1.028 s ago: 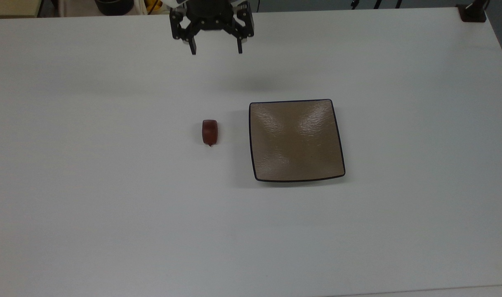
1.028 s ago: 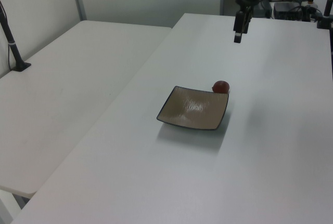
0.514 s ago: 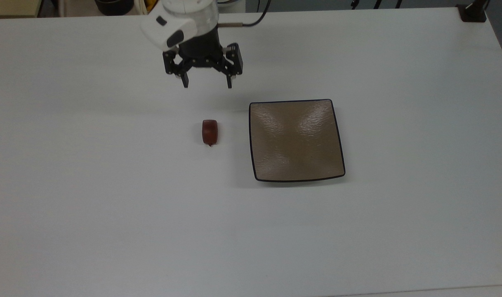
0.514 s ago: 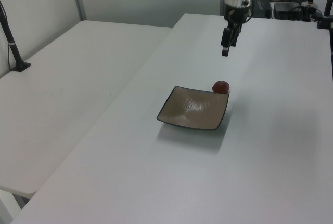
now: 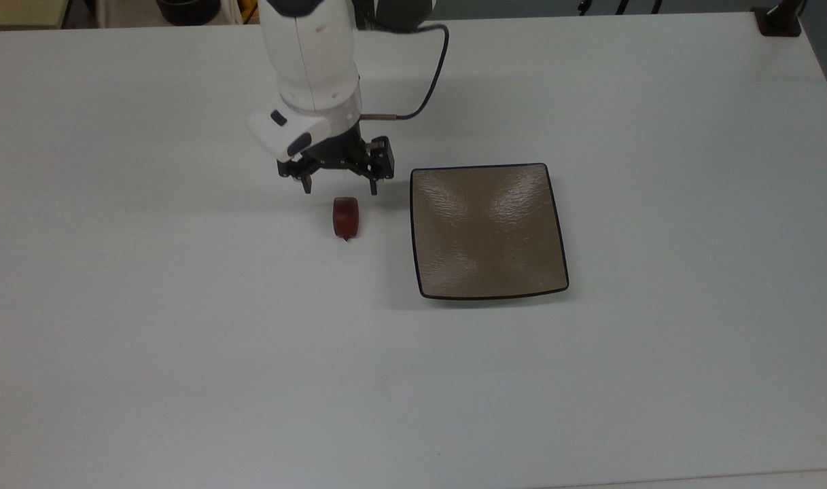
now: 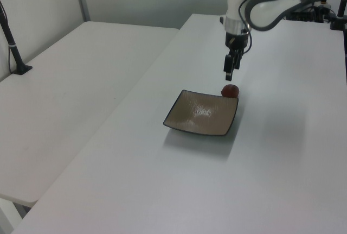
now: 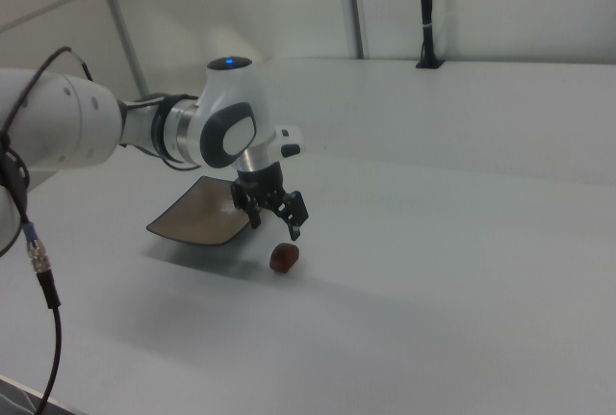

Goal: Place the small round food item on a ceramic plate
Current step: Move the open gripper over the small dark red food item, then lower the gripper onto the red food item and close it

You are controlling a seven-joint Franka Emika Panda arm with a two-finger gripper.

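Since half a second ago the arm has carried the hand [image 5: 339, 189] down the top view from a spot well above the food item to one just short of it, and more of the white arm now reaches into the frame. The small round food item [image 5: 346, 217] and the ceramic plate [image 5: 488, 231] lie where they lay before.

The hand points downward with its two black fingers [image 5: 307, 185] spread wide and nothing between them. In the top view the fingertips sit just above the food item's upper end, one to each side of its line, without touching it. In the right view the hand [image 7: 275, 223] hangs above the item [image 7: 284, 257] with a clear gap of air under the tips. In the left view the hand [image 6: 229, 73] is just above and slightly to the left view's left of the item [image 6: 230, 90].

The food item, a dark red-brown lump, rests on the white worktop [image 5: 182, 326], its tiny point toward the top view's bottom. It is off the plate, near the plate's left edge in the top view but apart from it. The plate, square and tan-brown with a thin dark rim, carries nothing. A black cable [image 5: 435, 75] loops from the arm's wrist.
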